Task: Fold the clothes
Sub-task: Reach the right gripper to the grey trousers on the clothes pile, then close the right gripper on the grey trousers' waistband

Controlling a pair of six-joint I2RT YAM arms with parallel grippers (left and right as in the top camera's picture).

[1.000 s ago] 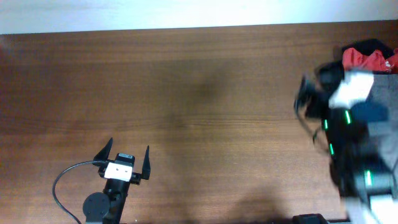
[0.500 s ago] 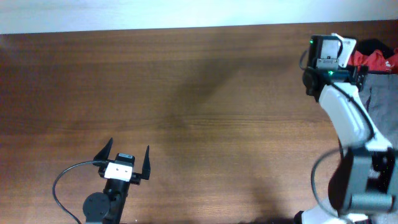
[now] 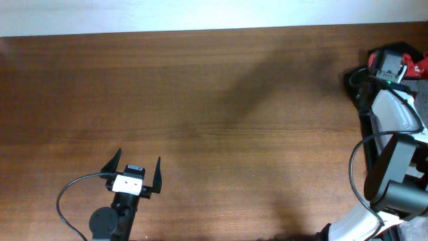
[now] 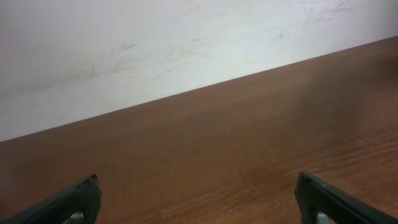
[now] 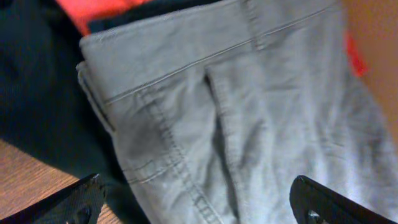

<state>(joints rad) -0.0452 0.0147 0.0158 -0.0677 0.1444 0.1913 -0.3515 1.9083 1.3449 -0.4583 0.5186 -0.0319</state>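
Clothes (image 5: 261, 124): grey-olive woven shorts, stitched waistband (image 5: 168, 53) uppermost, fabric rumpled.

Dark brown wood-grain table (image 4: 249, 124) beneath and ahead of the left claw (image 4: 198, 186); meets a scuffed white wall (image 4: 155, 43) beyond.

Left arm (image 3: 122, 201): black nearly throughout, save for a white block (image 3: 127, 182) behind the left gripper (image 3: 137, 167). Slim, tapered black fingers (image 3: 158, 173); small dark housing atop the block. Round joint (image 3: 103, 221) lower down, black, with a thin black cable (image 3: 60, 199) looping off beside it.

Right arm (image 3: 394, 117): smooth white curved shell, then a dark grey joint (image 3: 400, 182), cylindrical. Pale grey box at the wrist, with a green light (image 3: 387, 83) below it. Black right cable (image 3: 353, 175) arcing alongside.

Right gripper (image 5: 199, 205): seen from its wrist only as two dark, blunt fingertips (image 5: 71, 200), pale specks at the inner edges.
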